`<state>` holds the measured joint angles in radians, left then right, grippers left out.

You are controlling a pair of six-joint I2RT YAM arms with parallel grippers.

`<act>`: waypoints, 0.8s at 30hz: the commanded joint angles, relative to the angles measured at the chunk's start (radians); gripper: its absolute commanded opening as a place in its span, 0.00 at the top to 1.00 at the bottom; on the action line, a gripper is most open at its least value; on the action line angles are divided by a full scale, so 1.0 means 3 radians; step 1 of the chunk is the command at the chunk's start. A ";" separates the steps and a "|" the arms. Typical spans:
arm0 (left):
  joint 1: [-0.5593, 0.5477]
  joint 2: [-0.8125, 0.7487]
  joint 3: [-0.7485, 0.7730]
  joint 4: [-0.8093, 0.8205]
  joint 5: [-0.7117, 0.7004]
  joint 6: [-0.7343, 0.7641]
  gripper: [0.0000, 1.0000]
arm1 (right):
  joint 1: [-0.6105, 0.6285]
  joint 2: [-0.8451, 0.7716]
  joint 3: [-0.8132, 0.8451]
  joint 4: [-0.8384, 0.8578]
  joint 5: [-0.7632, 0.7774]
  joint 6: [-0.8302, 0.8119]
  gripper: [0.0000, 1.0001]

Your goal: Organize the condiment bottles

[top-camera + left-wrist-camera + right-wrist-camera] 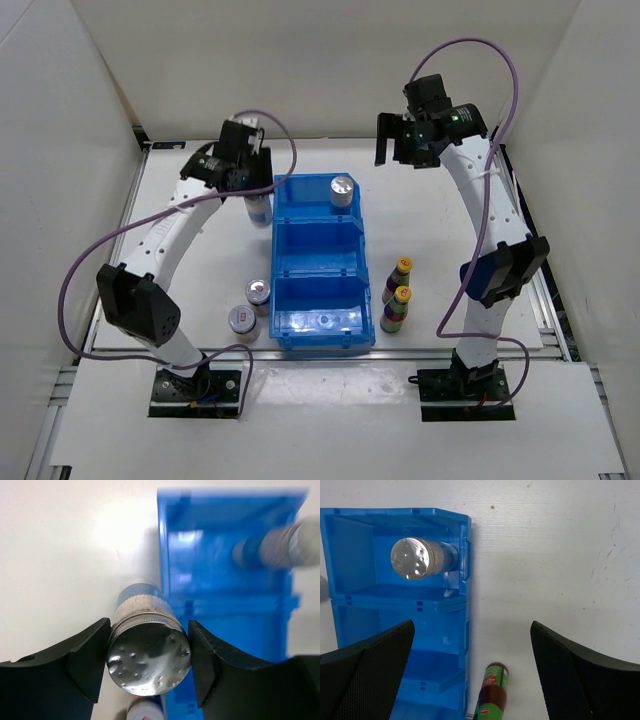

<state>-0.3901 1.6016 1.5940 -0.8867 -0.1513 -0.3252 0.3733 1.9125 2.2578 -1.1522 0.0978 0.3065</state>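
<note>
Closest to my left wrist camera is the dimpled silver lid of a blue-labelled cylinder. The left gripper is clamped on it, both black fingers pressed against the lid's sides. From above, that cylinder stands upright just outside the left wall of the blue bin, beside its far compartment; I cannot tell whether it touches the table. A second silver-lidded cylinder sits inside that far compartment. Two more cylinders stand together on the table left of the bin's near compartment. The two yellow-capped bottles stand side by side just right of the bin. My right gripper hangs spread wide over bare table near the bin's far right corner, gripping nothing.
</note>
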 commanded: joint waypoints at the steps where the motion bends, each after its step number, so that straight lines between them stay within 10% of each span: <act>1: -0.0121 0.0004 0.0728 0.0113 -0.0319 -0.0046 0.84 | -0.0002 -0.0198 -0.0091 0.0021 0.0068 0.0016 0.00; 24: -0.0413 0.1374 0.1564 0.0144 -0.0278 -0.0322 0.75 | -0.0002 -0.0448 -0.0612 0.0088 0.0011 -0.0050 0.00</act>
<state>-0.5140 2.0335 1.9831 -0.8833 -0.2256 -0.3943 0.3733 1.8267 2.1048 -1.1465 0.1089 0.3027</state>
